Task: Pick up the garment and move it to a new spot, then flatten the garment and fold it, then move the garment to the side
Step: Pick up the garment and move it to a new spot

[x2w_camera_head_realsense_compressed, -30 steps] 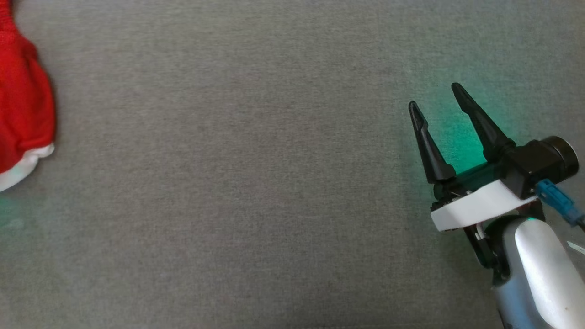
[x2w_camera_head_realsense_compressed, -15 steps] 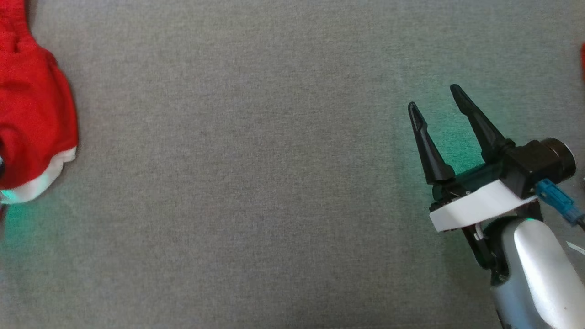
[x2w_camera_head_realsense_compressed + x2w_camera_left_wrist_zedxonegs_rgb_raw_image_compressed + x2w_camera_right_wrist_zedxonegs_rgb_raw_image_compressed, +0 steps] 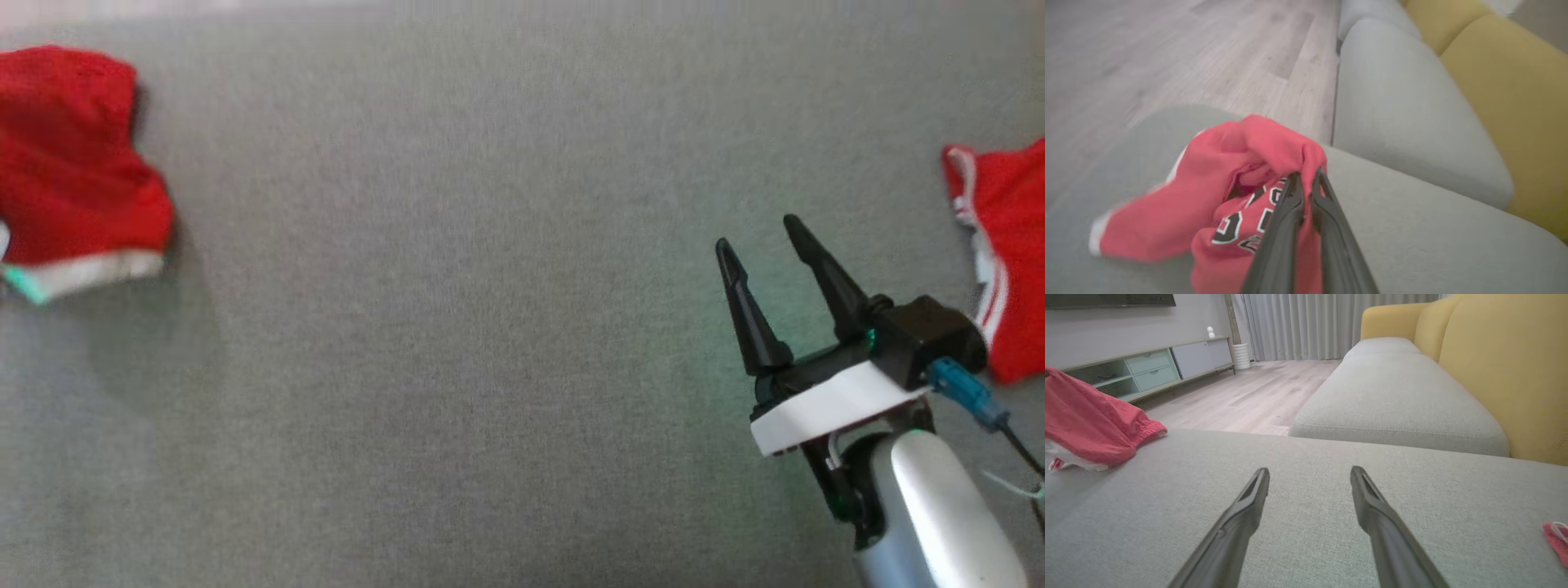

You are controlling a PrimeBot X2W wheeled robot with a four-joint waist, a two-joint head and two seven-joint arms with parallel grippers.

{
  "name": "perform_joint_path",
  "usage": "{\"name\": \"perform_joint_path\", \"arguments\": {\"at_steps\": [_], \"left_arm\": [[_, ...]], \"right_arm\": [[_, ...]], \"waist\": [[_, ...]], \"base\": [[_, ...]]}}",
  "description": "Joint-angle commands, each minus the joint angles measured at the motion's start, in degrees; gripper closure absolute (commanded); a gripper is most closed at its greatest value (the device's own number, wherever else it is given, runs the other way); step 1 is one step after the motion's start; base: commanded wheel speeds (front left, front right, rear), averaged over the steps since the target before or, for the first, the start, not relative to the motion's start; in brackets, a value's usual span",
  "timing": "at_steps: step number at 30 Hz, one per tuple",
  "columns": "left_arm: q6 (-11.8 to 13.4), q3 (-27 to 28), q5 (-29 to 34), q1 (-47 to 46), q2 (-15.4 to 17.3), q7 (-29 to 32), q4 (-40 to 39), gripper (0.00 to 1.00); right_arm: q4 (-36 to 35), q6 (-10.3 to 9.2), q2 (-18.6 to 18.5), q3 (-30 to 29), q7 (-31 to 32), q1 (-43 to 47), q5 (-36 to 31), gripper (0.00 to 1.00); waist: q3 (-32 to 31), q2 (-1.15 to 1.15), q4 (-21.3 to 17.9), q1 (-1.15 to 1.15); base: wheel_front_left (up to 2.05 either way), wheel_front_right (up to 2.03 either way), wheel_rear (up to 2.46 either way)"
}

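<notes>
Two pincers: the left pincer (image 3: pixel 1308 174) is clamped on cloth; the right pincer (image 3: pixel 1309 470) stands spread wide with nothing between its fingers.
Garment position: the garment (image 3: pixel 1208 192) bunches right at the left pincer's fingertips, one fold nipped between them and the rest spilling to the left and downward in the left wrist view. In the head view the garment (image 3: pixel 73 171) sits at the far left edge, well apart from the right pincer (image 3: pixel 758 233) at lower right.
Garment look: red and crumpled, with a white band along one hem. Black characters outlined in white show beside the fingers, too creased to read.
Left pincer grip: jaws almost together, pinching a thin fold of red fabric.
Right pincer grip: jaws far apart, fingers pointing along the bare grey cushion (image 3: pixel 1306 539); whether they touch it I cannot tell.
Second red cloth: a red cloth with white stripes (image 3: pixel 1000 269) lies on the cushion near the right pincer, at the head view's right edge.
Beyond: another seat cushion (image 3: pixel 1396 400), a yellow sofa back (image 3: pixel 1506 367), a wooden floor (image 3: pixel 1257 392) and a low cabinet (image 3: pixel 1147 367).
</notes>
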Motion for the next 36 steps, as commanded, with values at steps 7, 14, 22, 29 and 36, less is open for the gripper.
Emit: {"name": "perform_joint_path", "arguments": {"at_steps": [7, 14, 22, 29, 36], "left_arm": [[-2.34, -2.77, 0.73, -11.22, 0.39, 0.74, -9.22, 1.0], [-4.1, -8.13, -1.07, -14.46, -5.54, 2.12, -13.15, 1.0], [-6.0, -14.69, -3.28, -11.66, -13.74, 1.36, -15.04, 1.0], [-7.44, -18.07, -1.84, -3.78, -17.9, -4.7, -8.86, 1.0], [-7.33, -23.12, 9.53, 1.22, -16.01, -13.95, 4.99, 0.0]], "right_arm": [[0.05, 0.39, 1.42, 0.55, -1.11, 2.54, 1.3, 0.0], [-0.77, 0.39, 1.66, 0.07, -0.32, 3.31, 1.28, 0.0], [-2.04, 0.39, 1.71, -0.18, 0.71, 3.39, 1.26, 0.0], [-2.68, 0.39, 1.42, 0.26, 1.09, 2.42, 1.68, 0.0], [-2.63, 0.39, 1.64, 0.12, 1.02, 1.68, 1.83, 0.0]], "waist": [[-11.49, 0.0, -1.39, 0.01], [-13.73, 0.0, -4.62, 0.01], [-13.84, 0.0, -10.62, 0.01], [-12.79, 0.0, -14.82, 0.01], [-11.78, 0.0, -15.41, 0.01]], "base": [[0.0, 0.0, 0.0], [0.0, 0.0, 0.0], [0.0, 0.0, 0.0], [0.0, 0.0, 0.0], [0.0, 0.0, 0.0]]}}
